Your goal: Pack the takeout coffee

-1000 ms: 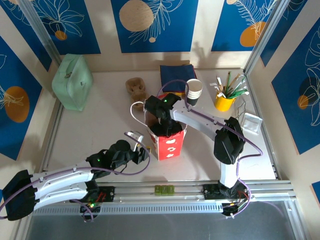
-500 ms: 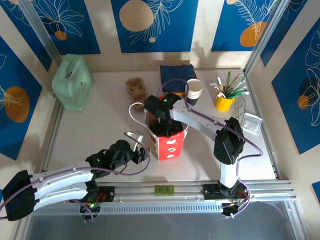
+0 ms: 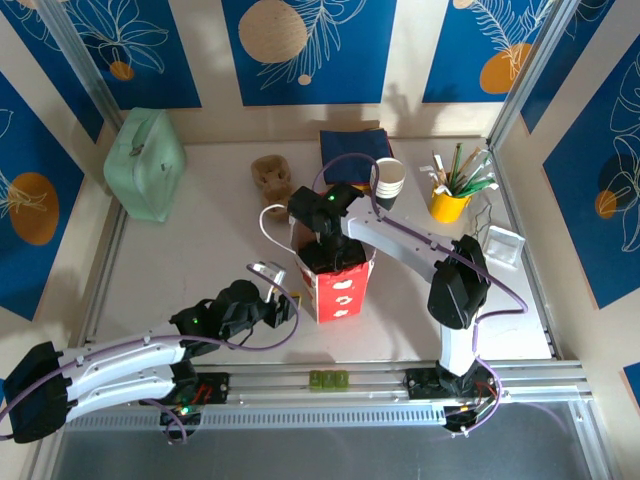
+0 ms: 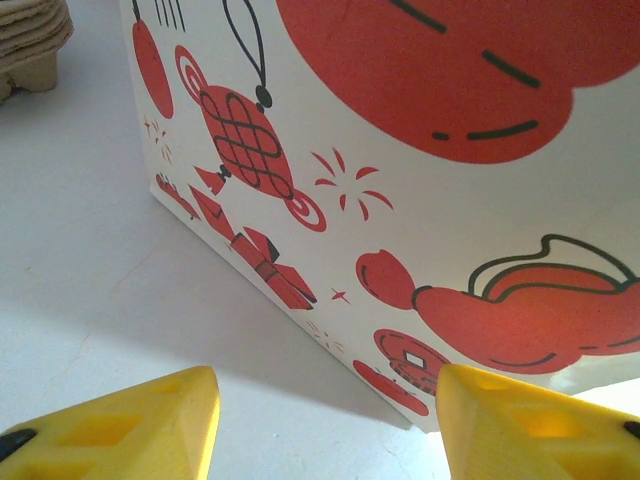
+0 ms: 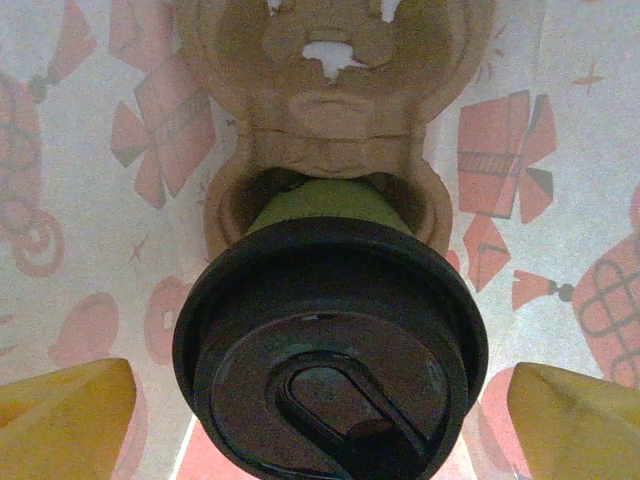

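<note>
**Takeout coffee set inside the bag, seen from above and from both wrists.** All places are given relative to the paper bag (image 3: 338, 292), which stands upright with its mouth open.

- **Inside the bag:** the coffee cup (image 5: 330, 330), closed with a black cap, sits upright in a socket of a brown cardboard tray (image 5: 330, 90). The tray appears to lie on the bag's floor. The socket wraps the cup's base, which is presumably why the cup stands without support.
- **Above the cup, within the bag's mouth:** the right gripper (image 5: 320, 415) has its yellow fingers spread wide, one on each side of the cap, and holds nothing. The cup therefore rests on its own. The wide spread leaves room around the cap, and closing the fingers is judged to be the next move.
- **Outside the bag, low at its left near side:** the left gripper (image 4: 325, 425) has its fingers parted with nothing between them. The printed wall of the bag is just ahead, and contact cannot be made out. This position is judged to be a guard against the light bag tipping or sliding while the other arm works in it.
- **Behind the bag:** a stack of trays (image 3: 268, 172) and a stack of cups (image 3: 388, 183) stand well apart from it and take no part here.
</note>
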